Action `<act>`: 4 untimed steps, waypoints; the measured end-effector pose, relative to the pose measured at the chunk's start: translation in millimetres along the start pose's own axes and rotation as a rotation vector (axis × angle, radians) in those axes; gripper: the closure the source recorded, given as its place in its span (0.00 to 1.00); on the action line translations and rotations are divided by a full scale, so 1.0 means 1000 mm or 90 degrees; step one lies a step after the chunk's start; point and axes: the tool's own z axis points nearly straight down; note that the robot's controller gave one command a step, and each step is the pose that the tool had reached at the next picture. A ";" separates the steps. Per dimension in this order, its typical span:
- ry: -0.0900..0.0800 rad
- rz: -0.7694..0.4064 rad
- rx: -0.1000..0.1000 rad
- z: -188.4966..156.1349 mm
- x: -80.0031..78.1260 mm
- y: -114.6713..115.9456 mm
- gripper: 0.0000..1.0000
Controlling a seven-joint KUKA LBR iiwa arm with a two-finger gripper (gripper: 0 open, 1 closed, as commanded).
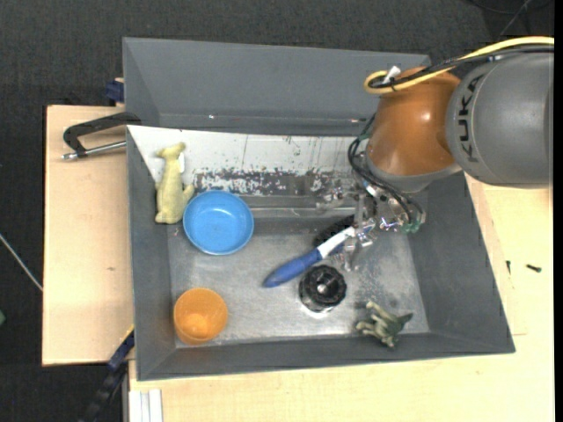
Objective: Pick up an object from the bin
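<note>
My gripper (359,241) reaches down in the right middle of the bin, its metal fingers at the white head end of a brush with a blue handle (295,268). That brush lies slanted, the handle pointing down-left and the dark bristles beside the fingers. I cannot tell whether the fingers are round the brush or just above it. A round black object (322,287) lies just below the gripper. A small green toy animal (382,324) lies at the bin's front right.
A blue bowl (218,222) sits left of centre. An orange cup (201,315) stands in the front left corner. A yellow toy animal (171,185) leans at the back left. The arm with its orange cover comes in from the upper right.
</note>
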 end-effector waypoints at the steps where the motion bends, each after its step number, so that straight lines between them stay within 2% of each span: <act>1: -0.001 -0.095 0.000 0.027 -0.001 0.000 0.00; 2: 0.001 -0.094 0.000 0.026 -0.002 0.001 0.00; 3: -0.004 -0.094 0.000 0.024 -0.005 0.002 1.00; 4: -0.005 -0.094 0.002 -0.046 -0.008 0.002 1.00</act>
